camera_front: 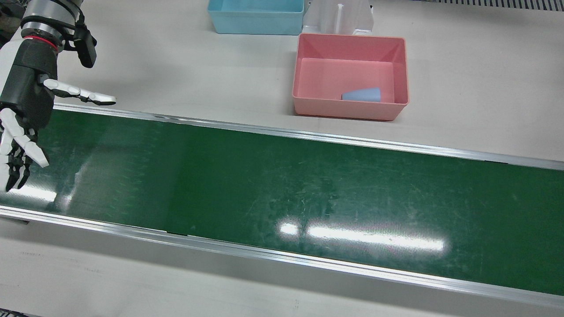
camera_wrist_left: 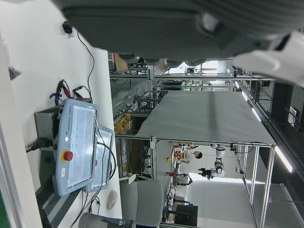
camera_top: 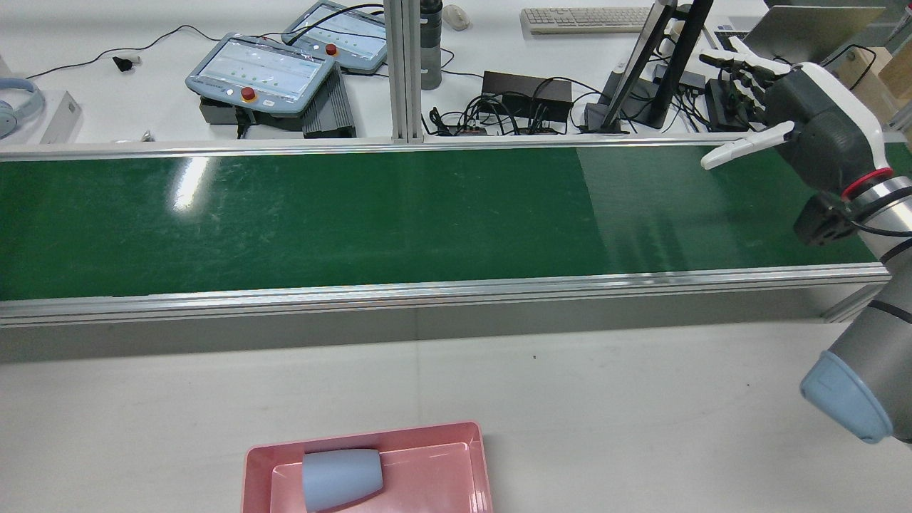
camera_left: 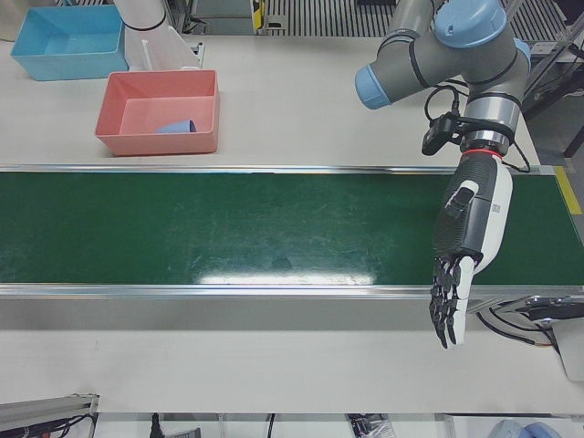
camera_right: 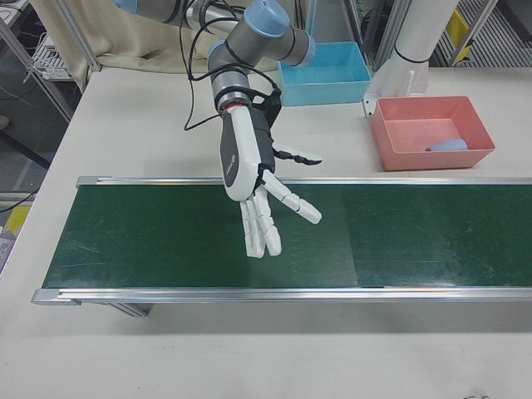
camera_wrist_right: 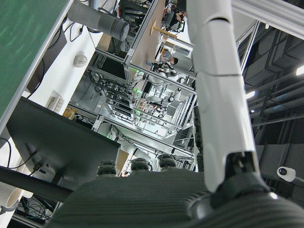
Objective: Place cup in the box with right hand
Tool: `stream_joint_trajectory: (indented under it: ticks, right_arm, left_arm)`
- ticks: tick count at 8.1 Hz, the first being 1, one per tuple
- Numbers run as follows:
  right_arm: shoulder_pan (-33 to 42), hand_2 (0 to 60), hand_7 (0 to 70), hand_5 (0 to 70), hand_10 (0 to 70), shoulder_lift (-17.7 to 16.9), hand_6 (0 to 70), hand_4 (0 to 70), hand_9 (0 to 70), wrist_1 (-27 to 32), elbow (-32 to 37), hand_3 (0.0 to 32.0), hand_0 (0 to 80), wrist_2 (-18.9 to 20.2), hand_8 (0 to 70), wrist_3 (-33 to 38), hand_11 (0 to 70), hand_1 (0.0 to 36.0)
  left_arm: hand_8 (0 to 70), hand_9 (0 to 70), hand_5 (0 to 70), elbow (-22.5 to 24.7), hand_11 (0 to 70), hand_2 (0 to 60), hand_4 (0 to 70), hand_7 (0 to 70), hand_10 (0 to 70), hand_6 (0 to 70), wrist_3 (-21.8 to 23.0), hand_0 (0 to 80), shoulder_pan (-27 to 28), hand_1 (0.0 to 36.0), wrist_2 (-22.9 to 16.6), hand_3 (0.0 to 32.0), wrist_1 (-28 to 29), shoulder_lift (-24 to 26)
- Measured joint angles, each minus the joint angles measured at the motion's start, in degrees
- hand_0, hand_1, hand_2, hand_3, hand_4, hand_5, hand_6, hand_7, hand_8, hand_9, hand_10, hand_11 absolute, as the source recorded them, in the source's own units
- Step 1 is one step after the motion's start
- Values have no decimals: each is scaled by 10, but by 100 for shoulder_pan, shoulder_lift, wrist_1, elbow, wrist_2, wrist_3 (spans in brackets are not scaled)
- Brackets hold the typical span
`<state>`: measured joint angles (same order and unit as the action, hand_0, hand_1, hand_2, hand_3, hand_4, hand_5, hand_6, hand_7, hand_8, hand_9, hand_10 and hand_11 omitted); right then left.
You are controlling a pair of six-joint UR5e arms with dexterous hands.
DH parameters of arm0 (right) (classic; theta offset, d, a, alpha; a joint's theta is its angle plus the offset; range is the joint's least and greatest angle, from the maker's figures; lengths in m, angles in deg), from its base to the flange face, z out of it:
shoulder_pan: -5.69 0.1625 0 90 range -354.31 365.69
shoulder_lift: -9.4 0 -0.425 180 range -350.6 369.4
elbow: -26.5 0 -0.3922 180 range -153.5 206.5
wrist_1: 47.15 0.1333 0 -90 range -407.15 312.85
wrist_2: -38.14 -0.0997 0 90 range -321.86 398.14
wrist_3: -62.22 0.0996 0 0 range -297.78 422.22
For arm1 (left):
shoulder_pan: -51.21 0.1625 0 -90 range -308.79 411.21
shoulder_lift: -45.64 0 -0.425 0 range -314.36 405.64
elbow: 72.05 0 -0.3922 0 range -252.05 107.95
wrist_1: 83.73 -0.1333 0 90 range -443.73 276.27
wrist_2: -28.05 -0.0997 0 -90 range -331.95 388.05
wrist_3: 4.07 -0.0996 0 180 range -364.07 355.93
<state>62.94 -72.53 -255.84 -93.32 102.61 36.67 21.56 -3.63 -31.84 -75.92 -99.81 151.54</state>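
- Cup (camera_front: 361, 94), pale blue, lying on its side inside the pink box (camera_front: 304, 66), close to the wall facing the belt; showing again in the rear view (camera_top: 342, 479) with its wider mouth end toward that view's left, and as a small blue shape in the right-front view (camera_right: 450, 145).
- Pink box sitting on the pale table (camera_front: 476, 88) just behind the green conveyor belt (camera_front: 282, 189), apart from the belt's metal rail.
- Blue bin (camera_front: 255, 22) standing behind the pink box, next to a white pedestal base (camera_front: 339, 17).
- Right hand (camera_right: 264, 204) hanging over the belt, well apart from the box, fingers (camera_right: 273, 241) spread and pointing level across the belt, thumb sticking out sideways, holding nothing.
- Same right hand appearing at the left edge of the front view (camera_front: 26, 110) and at the right edge of the rear view (camera_top: 791, 121), fingers apart there too.
- Left hand (camera_left: 461, 265) hovering by the far end of the belt in the left-front view, fingers (camera_left: 447, 315) stretched nearly level out past the near rail, lying close side by side, gripping nothing.
- Belt surface lying bare, only glare patches showing.
- Teach pendants (camera_top: 260, 71) and a keyboard (camera_top: 584, 18) resting on the desk beyond the belt in the rear view.
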Motion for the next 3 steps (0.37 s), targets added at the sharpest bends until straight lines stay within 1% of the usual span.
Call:
stream_joint_trajectory:
  ticks: [1,2,3]
  right_arm:
    - [41,0,64,82,0,5,41,85,34,11,117,0,740,-12,12,79,29,206]
    - [53,0,80,83,1,4,44,113,39,17,161,0,777,-22,14,120,32,195]
    - [63,0,76,83,3,-7,44,63,43,23,180,0,703,-27,18,155,34,232]
  left_arm:
    - [0,0,0,0,0,0,0,0,0,0,0,0,0,0,0,0,0,0]
    - [0,0,0,0,0,0,0,0,0,0,0,0,0,0,-3,0,3,0]
    - [0,0,0,0,0,0,0,0,0,0,0,0,0,0,-3,0,6,0]
